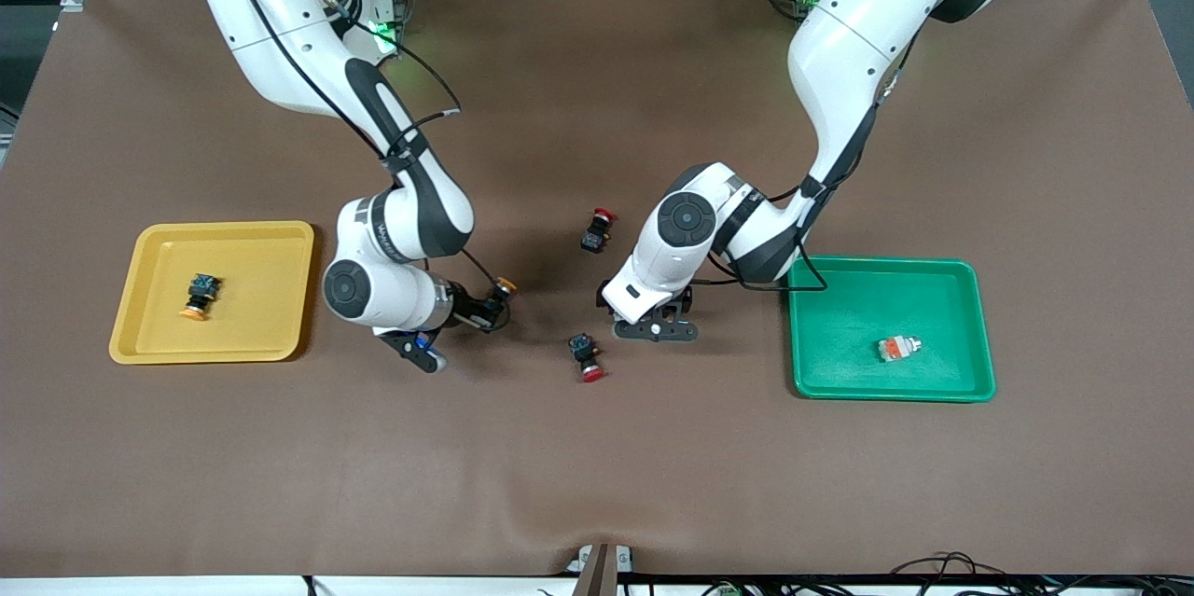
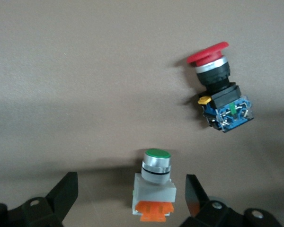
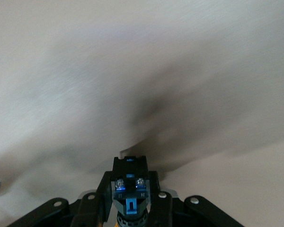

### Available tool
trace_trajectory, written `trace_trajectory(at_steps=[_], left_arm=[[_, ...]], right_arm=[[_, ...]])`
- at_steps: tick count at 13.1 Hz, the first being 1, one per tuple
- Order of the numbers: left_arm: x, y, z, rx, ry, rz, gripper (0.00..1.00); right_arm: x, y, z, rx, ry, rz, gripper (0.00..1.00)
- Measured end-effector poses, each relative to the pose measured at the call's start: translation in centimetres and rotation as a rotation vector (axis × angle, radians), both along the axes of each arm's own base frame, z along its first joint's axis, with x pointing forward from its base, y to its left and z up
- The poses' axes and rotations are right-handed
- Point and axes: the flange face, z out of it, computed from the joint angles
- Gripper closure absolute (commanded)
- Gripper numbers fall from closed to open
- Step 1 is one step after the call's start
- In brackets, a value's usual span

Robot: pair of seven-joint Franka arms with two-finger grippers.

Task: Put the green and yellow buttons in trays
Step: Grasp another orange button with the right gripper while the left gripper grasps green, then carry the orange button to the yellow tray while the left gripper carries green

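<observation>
My right gripper (image 1: pixel 487 307) is shut on a black-and-blue button with an orange-yellow cap (image 1: pixel 504 284), over the table beside the yellow tray (image 1: pixel 261 279). The right wrist view shows that button (image 3: pixel 129 182) clamped in the gripper (image 3: pixel 129 201). Another yellow-capped button (image 1: pixel 199 295) lies in the yellow tray. My left gripper (image 1: pixel 653 327) is low over the table beside the green tray (image 1: pixel 858 316), open. In the left wrist view a white-bodied button with a green cap and orange band (image 2: pixel 154 187) lies between the open gripper's (image 2: pixel 131 198) fingers, untouched. A second white button (image 1: pixel 897 347) lies in the green tray.
Two red-capped black-and-blue switches lie mid-table: one (image 1: pixel 598 229) farther from the front camera, one (image 1: pixel 587 357) nearer, between the two grippers. One red-capped switch (image 2: pixel 220 90) shows in the left wrist view close to the white button.
</observation>
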Motion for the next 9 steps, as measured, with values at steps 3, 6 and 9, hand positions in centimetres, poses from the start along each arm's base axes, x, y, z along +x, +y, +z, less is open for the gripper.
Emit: trace_trajectory(at_steps=[3,6,9], left_arm=[[-0.9,-1.1,-0.3,0.001,0.004,-0.009,0.0],[-1.3,-1.3,-1.1,0.01,0.013,-0.015,0.1],[-1.4,-1.2,-1.7,0.014,0.019,-0.014,0.26]], right_arm=[[1.2,-5.3,3.8,-0.035,0.092,0.041,1.0],[1.9,-13.1,8.3,-0.068,0.157,0.151,1.0],[1.9,-21.3,8.6,-0.129,0.174,0.282,1.0]])
